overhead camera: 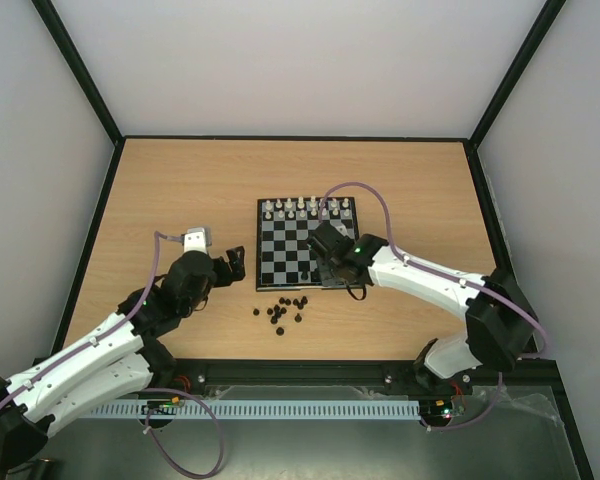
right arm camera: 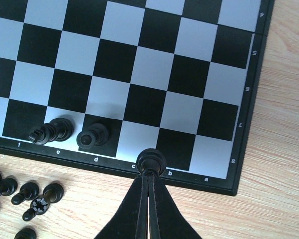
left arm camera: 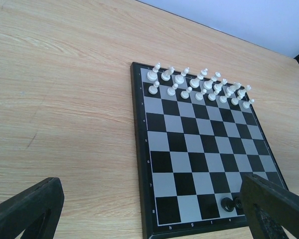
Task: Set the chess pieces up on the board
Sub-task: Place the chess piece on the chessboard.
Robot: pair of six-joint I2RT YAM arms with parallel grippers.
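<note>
The board [overhead camera: 280,250] lies mid-table, its far two rows filled with white pieces [overhead camera: 305,208]. My right gripper [overhead camera: 330,262] hovers over the board's near right edge, shut on a black chess piece [right arm camera: 151,160] pinched between its fingertips [right arm camera: 148,174] above the border near the c and b squares. Two black pieces [right arm camera: 52,130] [right arm camera: 92,137] stand on the near row at e and d. Several loose black chess pieces [overhead camera: 283,312] lie on the table just in front of the board. My left gripper [overhead camera: 232,262] sits left of the board, open and empty, its fingers [left arm camera: 30,209] spread wide.
The wooden table [overhead camera: 180,190] is fenced by a black frame and white walls. In the right wrist view the loose pieces [right arm camera: 25,194] lie close to the board's border [right arm camera: 229,181], left of my fingers.
</note>
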